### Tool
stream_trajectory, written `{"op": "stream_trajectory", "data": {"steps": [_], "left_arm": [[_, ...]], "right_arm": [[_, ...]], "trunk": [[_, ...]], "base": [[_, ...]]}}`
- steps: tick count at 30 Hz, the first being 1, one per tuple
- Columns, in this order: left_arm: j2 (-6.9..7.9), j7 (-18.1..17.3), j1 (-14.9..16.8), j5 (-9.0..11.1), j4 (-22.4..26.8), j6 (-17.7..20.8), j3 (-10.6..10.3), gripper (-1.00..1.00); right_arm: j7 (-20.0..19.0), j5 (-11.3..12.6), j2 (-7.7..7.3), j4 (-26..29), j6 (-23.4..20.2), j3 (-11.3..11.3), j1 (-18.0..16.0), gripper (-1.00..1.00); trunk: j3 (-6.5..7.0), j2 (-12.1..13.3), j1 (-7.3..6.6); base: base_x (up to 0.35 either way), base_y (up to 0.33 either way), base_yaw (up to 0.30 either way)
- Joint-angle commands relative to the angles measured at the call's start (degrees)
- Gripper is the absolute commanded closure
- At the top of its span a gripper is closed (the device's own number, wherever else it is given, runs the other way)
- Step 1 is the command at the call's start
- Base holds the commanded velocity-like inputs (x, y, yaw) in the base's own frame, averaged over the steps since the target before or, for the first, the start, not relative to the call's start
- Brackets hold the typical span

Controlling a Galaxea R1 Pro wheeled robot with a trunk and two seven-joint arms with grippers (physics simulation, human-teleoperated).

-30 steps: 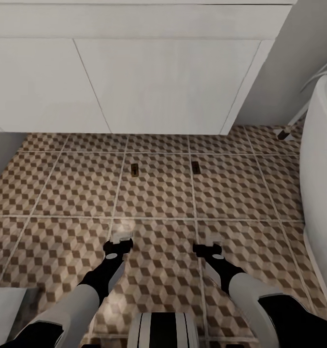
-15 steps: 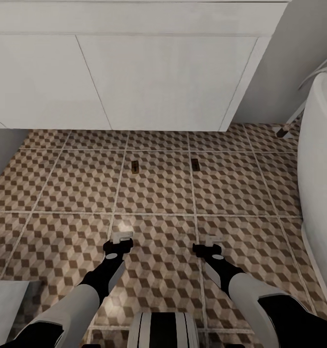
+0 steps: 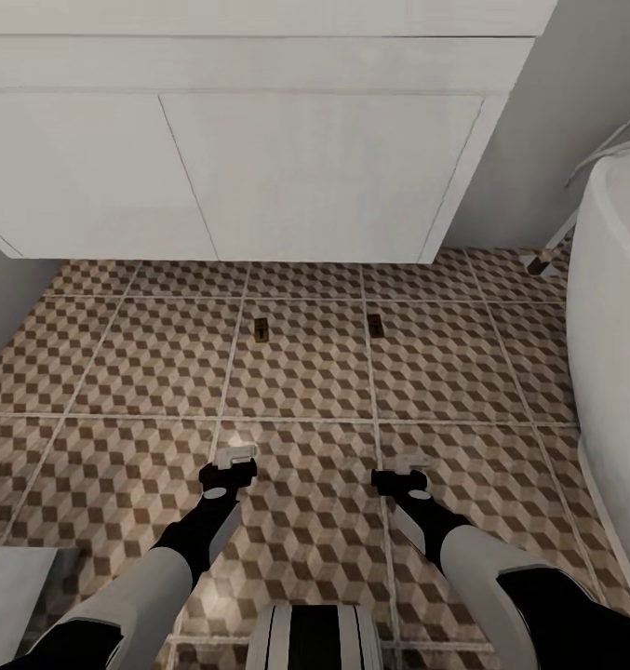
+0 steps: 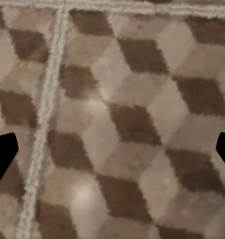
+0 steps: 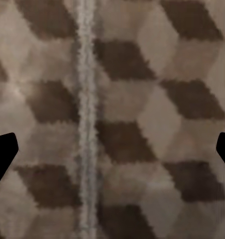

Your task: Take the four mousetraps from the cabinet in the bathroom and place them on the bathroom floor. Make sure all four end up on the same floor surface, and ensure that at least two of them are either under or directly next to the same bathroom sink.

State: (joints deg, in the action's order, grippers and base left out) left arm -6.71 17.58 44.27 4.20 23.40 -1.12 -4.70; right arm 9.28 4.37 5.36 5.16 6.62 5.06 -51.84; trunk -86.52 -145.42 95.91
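Note:
Two mousetraps lie flat on the cube-patterned bathroom floor (image 3: 305, 372), one (image 3: 260, 326) to the left and one (image 3: 375, 324) to the right, just in front of the white vanity (image 3: 324, 167) that carries the sink's edge (image 3: 259, 17). My left gripper (image 3: 233, 458) and right gripper (image 3: 409, 462) hang low over the tiles, well short of the traps. Both are open and hold nothing. In the wrist views the left gripper (image 4: 112, 149) and right gripper (image 5: 112, 149) have their dark fingertips wide apart over bare tile. The cabinet is in view.
A white bathtub (image 3: 617, 354) curves along the right side, with a dark foot (image 3: 536, 266) beside the grey wall (image 3: 556, 140). A white fixture corner (image 3: 12, 596) sits at the lower left. Grey wall (image 3: 3, 298) borders the left.
The whole picture has shifted a little, so the camera moved: more of the vanity's top shows now. Both arms and the two mousetraps keep their places.

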Motion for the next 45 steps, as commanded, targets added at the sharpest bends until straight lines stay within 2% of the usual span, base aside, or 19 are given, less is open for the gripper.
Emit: {"op": "stream_trajectory", "data": {"steps": [1, 35, 45], "left_arm": [[0.04, 0.43, 0.02, 0.46, -0.03, -0.11, -0.46, -1.00], [0.12, 0.43, 0.02, 0.48, -0.08, -0.22, -0.62, -1.00], [0.08, 0.50, 0.02, 0.46, 0.02, -0.87, -0.44, -1.00]], "right_arm": [[0.25, 0.47, 0.01, -0.07, 0.18, 0.48, -0.03, -1.00], [0.52, 0.35, 0.01, -0.07, -0.21, 0.51, -0.02, -1.00], [1.98, 0.27, -0.39, -0.07, -0.45, 0.64, -0.08, -1.00]], "trunk": [[0.20, 0.00, -0.03], [7.73, 0.46, -0.91], [9.95, 0.59, -1.17]], "base": [[0.000, 0.000, 0.000], [0.000, 0.000, 0.000], [0.000, 0.000, 0.000]]}}
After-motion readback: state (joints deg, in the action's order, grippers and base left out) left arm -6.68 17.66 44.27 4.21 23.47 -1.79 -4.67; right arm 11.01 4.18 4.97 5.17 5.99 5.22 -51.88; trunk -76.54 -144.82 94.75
